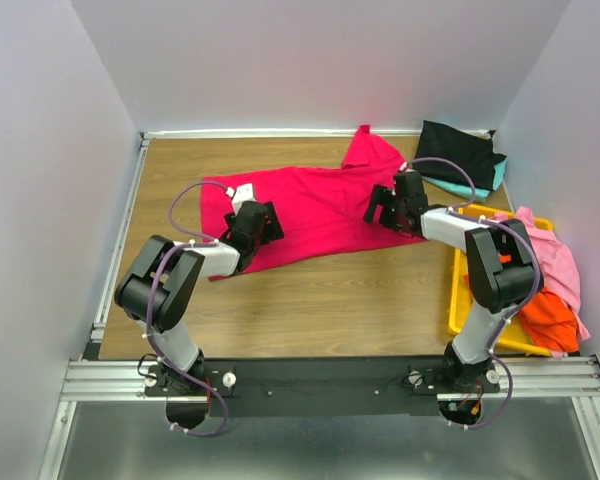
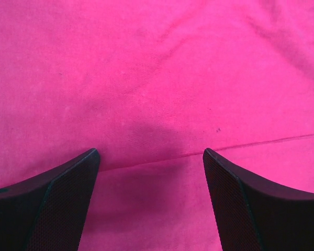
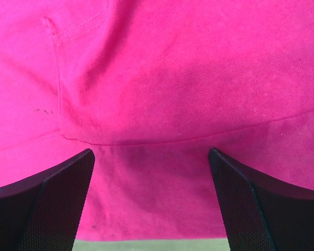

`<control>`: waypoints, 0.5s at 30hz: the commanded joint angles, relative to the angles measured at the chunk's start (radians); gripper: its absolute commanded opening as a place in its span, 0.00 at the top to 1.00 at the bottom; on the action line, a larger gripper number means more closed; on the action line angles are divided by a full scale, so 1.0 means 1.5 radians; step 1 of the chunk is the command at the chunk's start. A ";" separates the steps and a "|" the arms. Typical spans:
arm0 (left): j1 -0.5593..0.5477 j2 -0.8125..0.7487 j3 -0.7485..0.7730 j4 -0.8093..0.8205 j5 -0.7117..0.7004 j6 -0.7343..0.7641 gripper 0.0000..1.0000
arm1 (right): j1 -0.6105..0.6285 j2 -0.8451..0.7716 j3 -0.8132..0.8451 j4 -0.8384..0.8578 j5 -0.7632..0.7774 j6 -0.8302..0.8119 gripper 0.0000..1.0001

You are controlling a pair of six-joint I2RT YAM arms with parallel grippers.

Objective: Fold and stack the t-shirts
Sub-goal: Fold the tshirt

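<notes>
Crimson-red t-shirt (image 1: 320, 205) lies spread across the middle of the wooden table (image 1: 310, 300), rumpled, with one part reaching toward the far wall.

Near the shirt's left end, the left gripper (image 1: 263, 222) hangs low over the red cloth. In the left wrist view its jaws stand wide apart with nothing between them, and a fold line (image 2: 251, 142) runs across the fabric at the fingertips (image 2: 89, 157).

Toward the shirt's right end, the right gripper (image 1: 385, 208) is also down at the cloth. The right wrist view shows its jaws spread wide and empty, with the red shirt (image 3: 162, 78) filling the view and a stitched seam (image 3: 58, 78) at upper left.

In the far right corner a black t-shirt (image 1: 460, 150) lies folded on top of a teal t-shirt (image 1: 495, 178). Nearer, along the right edge, a yellow bin (image 1: 458, 290) holds a pink t-shirt (image 1: 555, 260), draped over its far side, and an orange t-shirt (image 1: 550, 310) bunched below it.
</notes>
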 commanded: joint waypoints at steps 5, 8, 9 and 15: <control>0.003 -0.051 -0.060 0.009 0.047 -0.019 0.12 | 0.058 -0.050 -0.117 -0.110 0.037 0.067 0.04; 0.003 -0.072 -0.081 0.010 0.057 -0.021 0.12 | 0.083 -0.081 -0.143 -0.117 0.046 0.081 0.04; 0.003 -0.088 -0.087 0.011 0.061 -0.022 0.12 | 0.093 -0.086 -0.159 -0.118 0.046 0.088 0.04; 0.003 -0.205 -0.115 -0.040 0.008 -0.017 0.12 | 0.117 -0.145 -0.167 -0.151 0.065 0.093 0.04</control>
